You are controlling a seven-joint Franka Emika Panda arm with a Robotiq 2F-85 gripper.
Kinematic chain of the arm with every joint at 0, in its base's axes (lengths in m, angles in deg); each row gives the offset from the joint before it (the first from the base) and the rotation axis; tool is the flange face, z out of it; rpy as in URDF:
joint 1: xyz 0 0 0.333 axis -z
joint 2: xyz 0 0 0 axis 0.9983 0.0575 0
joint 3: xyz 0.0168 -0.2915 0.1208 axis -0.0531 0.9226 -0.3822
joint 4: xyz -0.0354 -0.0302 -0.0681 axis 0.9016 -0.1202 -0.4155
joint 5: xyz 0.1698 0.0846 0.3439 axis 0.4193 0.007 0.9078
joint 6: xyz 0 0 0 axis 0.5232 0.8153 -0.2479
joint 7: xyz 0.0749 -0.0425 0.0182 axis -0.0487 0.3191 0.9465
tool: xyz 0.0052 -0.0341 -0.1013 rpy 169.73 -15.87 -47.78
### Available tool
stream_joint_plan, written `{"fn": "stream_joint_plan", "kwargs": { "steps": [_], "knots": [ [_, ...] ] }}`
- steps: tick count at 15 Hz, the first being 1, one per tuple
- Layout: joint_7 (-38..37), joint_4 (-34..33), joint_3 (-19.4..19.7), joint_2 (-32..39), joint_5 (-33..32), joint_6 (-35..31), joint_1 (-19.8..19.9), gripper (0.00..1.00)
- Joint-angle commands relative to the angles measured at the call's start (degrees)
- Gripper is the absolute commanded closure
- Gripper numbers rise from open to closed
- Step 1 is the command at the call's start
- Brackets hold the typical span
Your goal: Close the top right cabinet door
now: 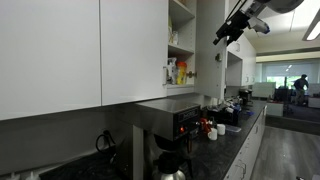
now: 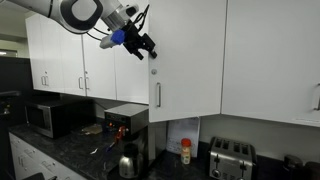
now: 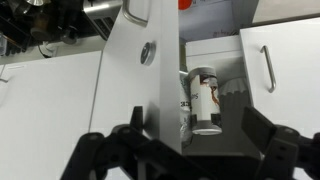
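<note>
Straddling the top right cabinet door (image 3: 125, 100) edge, the tool (image 3: 185, 152) apparently gapes wide

In an exterior view the camera is looking along the counter (image 1: 238, 132), close beside the cabinets (image 1: 60, 50); in an exterior view it is facing them from farther back. Both exterior views are sharing the open cabinet door (image 1: 208, 60) (image 2: 186, 60). The wrist camera is looking closely at its edge.

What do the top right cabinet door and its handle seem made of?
Top right cabinet door: flat white panel, probably painted or laminated board; even, grainless face. Handle: slim silver bar, likely metal, judging by its grey sheen.
</note>
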Motion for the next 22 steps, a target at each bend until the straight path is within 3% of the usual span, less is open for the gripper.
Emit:
{"fn": "stream_joint_plan", "kwargs": {
  "steps": [1,17,22],
  "knots": [
    [1.4,1.1,-0.2,-0.4,1.7,0.8,-2.0,0.00],
    [5.1,-0.3,0.0,2.6,1.5,0.7,-6.5,0.00],
    [2.9,-0.2,-3.2,7.1,-2.7,-6.0,-3.0,0.00]
  ]
}}
